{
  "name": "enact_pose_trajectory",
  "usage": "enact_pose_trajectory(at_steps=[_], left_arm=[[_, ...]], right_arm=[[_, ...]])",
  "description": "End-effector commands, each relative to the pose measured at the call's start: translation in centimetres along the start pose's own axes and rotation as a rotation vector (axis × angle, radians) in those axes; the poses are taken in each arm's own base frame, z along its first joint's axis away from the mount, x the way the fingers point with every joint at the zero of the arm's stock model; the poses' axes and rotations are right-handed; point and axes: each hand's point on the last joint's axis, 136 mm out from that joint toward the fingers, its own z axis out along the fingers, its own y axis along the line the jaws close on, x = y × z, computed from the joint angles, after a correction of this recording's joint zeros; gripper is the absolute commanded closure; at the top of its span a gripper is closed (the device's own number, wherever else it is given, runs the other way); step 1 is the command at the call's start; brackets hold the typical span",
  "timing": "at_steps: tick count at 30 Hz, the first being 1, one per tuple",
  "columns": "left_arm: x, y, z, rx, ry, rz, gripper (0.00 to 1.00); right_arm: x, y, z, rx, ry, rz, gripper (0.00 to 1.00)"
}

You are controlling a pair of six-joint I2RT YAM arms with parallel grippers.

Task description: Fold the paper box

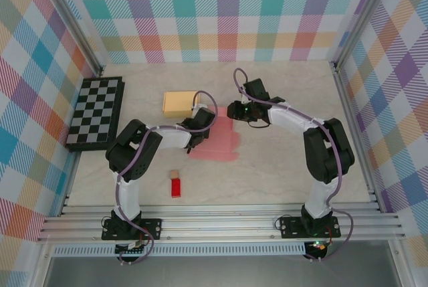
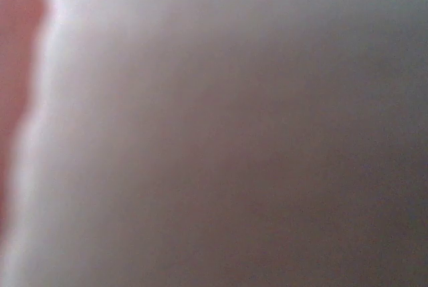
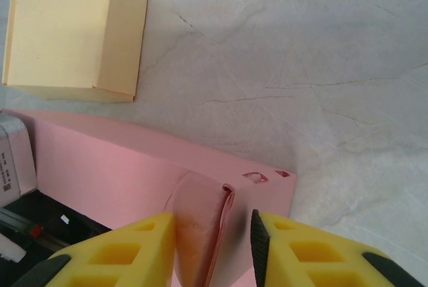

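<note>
Sitting between the right gripper (image 3: 214, 233) fingers (image 3: 130, 250) is a flap (image 3: 200, 223) of the paper box (image 3: 114, 166).

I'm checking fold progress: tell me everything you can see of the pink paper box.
The pink paper box is a thin card sheet lying mostly flat on the table. The right wrist view shows a long panel with two small cut slots near its corner, and a doubled-over flap standing between the right tool's yellow fingers, touching one. The left tool sits over its left edge. A yellow box lies just beyond it, apart.
</note>
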Motion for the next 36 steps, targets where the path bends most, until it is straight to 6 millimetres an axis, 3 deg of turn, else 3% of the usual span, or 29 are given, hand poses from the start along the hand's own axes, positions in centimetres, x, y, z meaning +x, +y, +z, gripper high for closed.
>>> enact_pose_trajectory(at_steps=[1,7,11,15,19,21,23,25,30,36], left_arm=[[1.7,0.6,0.6,-0.054,0.067,0.041,0.55],[0.3,0.8,1.0,-0.097,0.043,0.013,0.6],[-0.5,1.8,0.9,-0.141,0.026,-0.032,0.94],[-0.3,2.6,1.2,-0.199,0.064,-0.047,0.99],[0.4,2.1,1.1,-0.152,0.086,-0.073,0.87],[0.5,1.9,0.7,-0.119,0.096,-0.084,0.75],[0.6,1.8,0.1,-0.086,0.106,-0.088,0.54],[0.7,2.2,-0.8,-0.074,0.114,-0.09,0.43],[0.3,3.0,-3.8,0.009,0.116,-0.119,0.39],[-2.1,2.3,-9.0,0.23,0.015,-0.139,0.39]], right_arm=[[2.9,-2.0,0.3,0.063,0.083,0.035,0.64],[2.9,-1.8,0.2,0.053,0.088,0.033,0.64],[3.1,-1.8,0.0,0.055,0.087,0.036,0.65],[2.9,-2.0,-0.2,0.062,0.072,0.042,0.65],[2.7,-2.0,-0.2,0.071,0.067,0.04,0.65],[2.5,-2.1,-0.2,0.079,0.065,0.034,0.65],[2.4,-2.3,-0.1,0.09,0.066,0.026,0.65],[2.2,-2.4,-0.1,0.102,0.065,0.015,0.65],[1.9,-2.8,-0.3,0.128,0.057,-0.002,0.64],[1.7,-2.9,-0.7,0.143,0.056,-0.023,0.64]])
